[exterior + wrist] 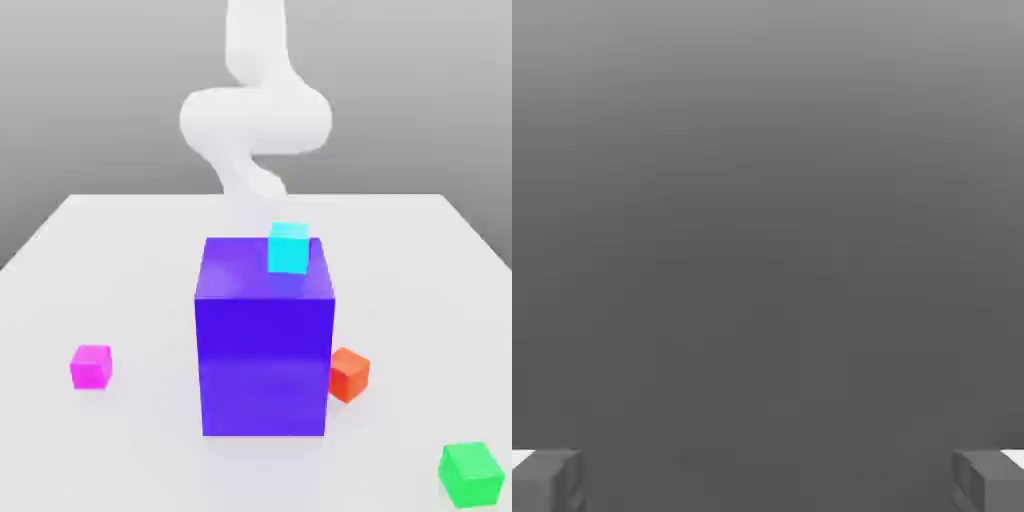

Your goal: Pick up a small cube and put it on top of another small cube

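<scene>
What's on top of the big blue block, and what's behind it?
A cyan cube sits on the blue block, near its exterior view's right side. Whatever lies directly behind the block is covered, so I can't tell.

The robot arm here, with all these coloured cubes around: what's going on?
Nothing is being handled yet: the robot arm stands behind the big blue-purple block, its fingers open and empty. A cyan cube sits on that block. The magenta cube is unstacked, as are the orange-red and green ones.
</scene>
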